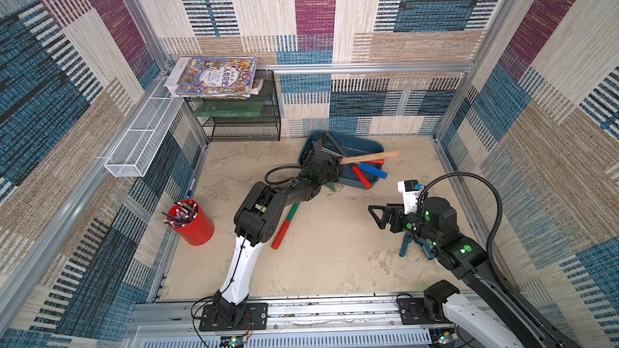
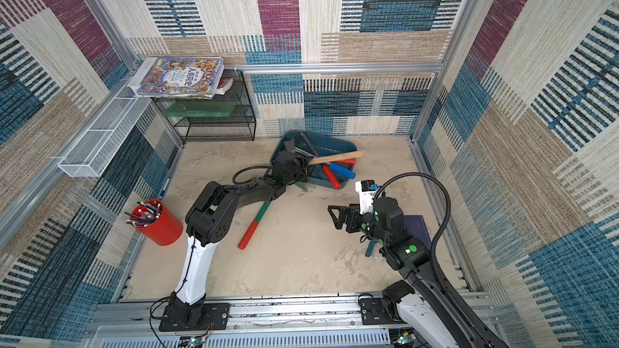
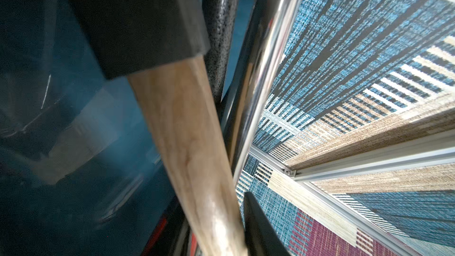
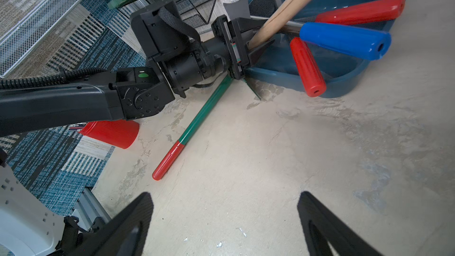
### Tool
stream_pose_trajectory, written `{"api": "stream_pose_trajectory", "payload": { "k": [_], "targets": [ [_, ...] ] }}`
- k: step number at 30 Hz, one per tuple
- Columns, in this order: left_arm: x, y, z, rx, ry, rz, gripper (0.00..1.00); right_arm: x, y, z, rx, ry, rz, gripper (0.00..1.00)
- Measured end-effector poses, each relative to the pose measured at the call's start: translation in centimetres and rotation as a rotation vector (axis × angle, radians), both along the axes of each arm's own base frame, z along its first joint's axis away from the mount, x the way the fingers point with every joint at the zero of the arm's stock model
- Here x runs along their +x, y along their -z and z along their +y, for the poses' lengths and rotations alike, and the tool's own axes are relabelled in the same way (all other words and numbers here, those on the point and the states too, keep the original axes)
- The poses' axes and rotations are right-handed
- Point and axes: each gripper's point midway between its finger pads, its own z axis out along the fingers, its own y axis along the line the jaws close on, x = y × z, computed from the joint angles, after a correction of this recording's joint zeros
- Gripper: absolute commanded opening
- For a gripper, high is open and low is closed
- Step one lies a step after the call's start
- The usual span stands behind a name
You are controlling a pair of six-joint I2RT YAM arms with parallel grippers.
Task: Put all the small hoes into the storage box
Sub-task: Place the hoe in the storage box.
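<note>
Left tool (image 4: 257, 36) at storage box (image 4: 339, 84), mottled beige tabletop (image 4: 270, 156), patchwork carpet walls (image 1: 315, 11)

Crossed handles (image 1: 373, 170) crowd the storage box (image 1: 360, 146); the left arm (image 1: 268, 200) bars its near-left side. We find open bench (image 1: 328, 269) along the near edge.

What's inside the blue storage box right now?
Inside the storage box: a wooden-handled hoe, one blue-handled tool, two red-handled tools, a black foam grip. The left pincer hides most tool heads.
</note>
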Motion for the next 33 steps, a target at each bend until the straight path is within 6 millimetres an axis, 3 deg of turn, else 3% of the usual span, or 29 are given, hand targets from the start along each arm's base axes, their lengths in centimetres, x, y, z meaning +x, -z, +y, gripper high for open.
{"api": "stream_pose_trajectory", "payload": {
  "k": [33],
  "targets": [
    [-0.57, 0.14, -0.24, 0.046, 0.043, 0.089, 0.43, 0.0, -0.02, -0.01, -0.003, -0.001, -0.003, 0.95]
  ]
}}
